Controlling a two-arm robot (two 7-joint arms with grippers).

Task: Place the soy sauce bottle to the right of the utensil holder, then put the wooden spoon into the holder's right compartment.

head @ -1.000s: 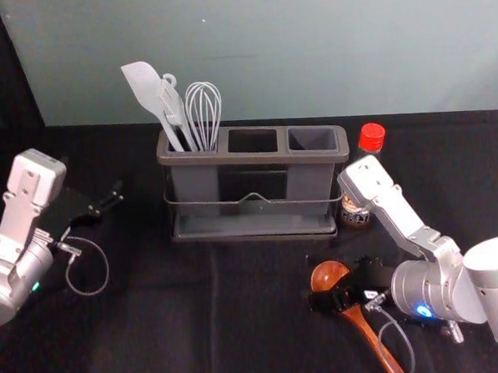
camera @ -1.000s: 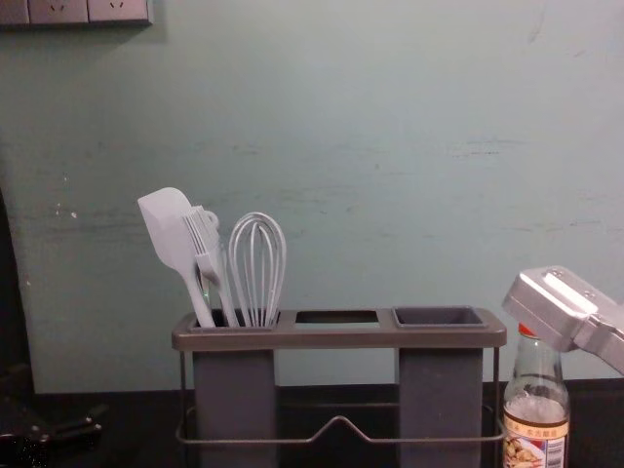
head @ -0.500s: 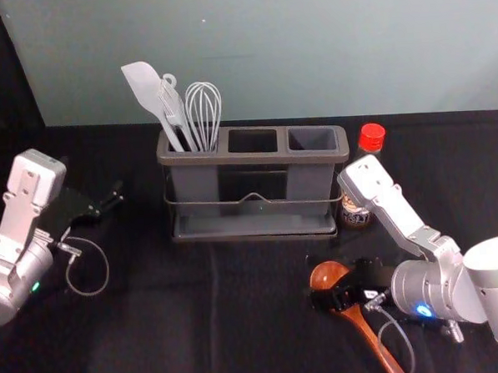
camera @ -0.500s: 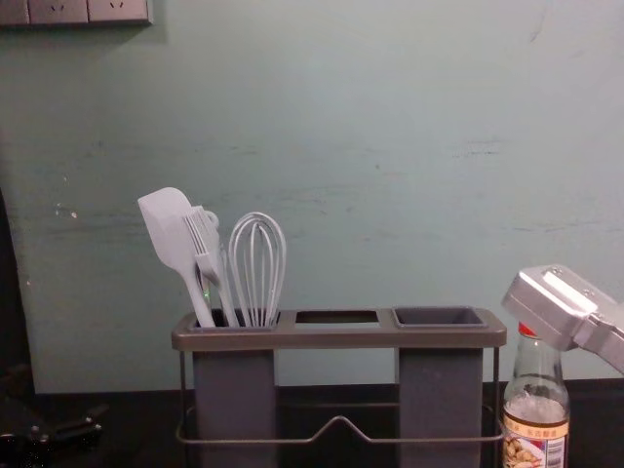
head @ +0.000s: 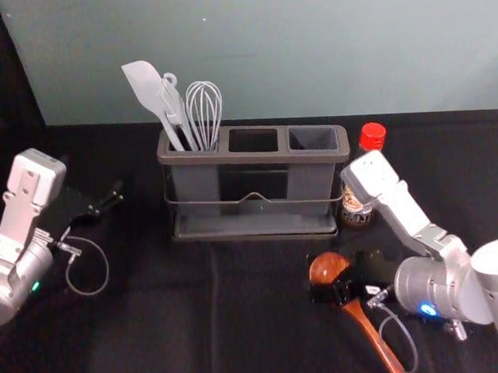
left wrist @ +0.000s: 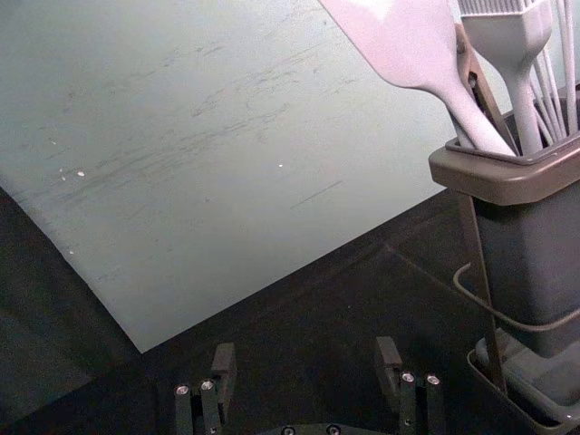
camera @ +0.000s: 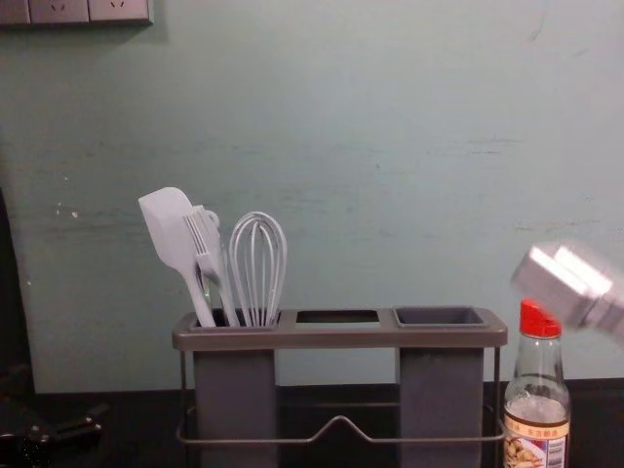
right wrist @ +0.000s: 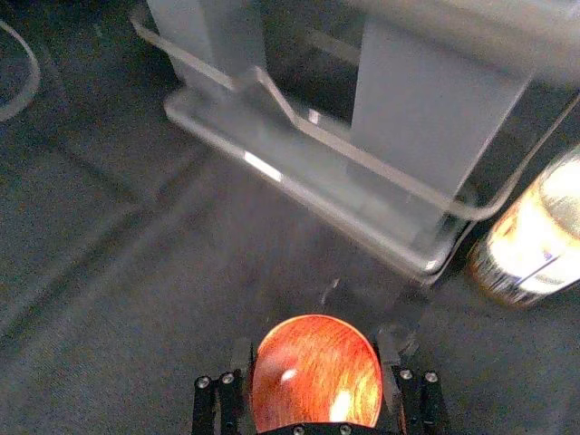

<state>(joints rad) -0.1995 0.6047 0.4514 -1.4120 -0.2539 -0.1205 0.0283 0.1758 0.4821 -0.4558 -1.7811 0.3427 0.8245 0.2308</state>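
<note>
The wooden spoon [head: 369, 335] lies slanted in my right gripper [head: 334, 294], its bowl toward the holder. In the right wrist view the right gripper [right wrist: 315, 367] is shut on the spoon [right wrist: 317, 372], one finger against each side. The soy sauce bottle [head: 357, 211] stands upright just right of the utensil holder [head: 256, 234]; its red cap [camera: 539, 320] shows in the chest view, partly behind the right arm. The holder's right compartment [camera: 441, 390] has nothing in it. My left gripper [head: 108, 202] is left of the holder; in its wrist view the left gripper [left wrist: 305, 372] is open and holds nothing.
White utensils, a spatula [head: 148, 90] and a whisk [head: 203, 114] among them, stand in the holder's left compartment. The middle compartment [head: 252, 140] lies between the outer two. A green-grey wall [head: 309, 50] rises behind the black-covered table [head: 156, 325].
My right gripper and arm have risen slightly, and the spoon has shifted with them. More of the bottle's red cap shows in the chest view. The left arm has stayed still.
</note>
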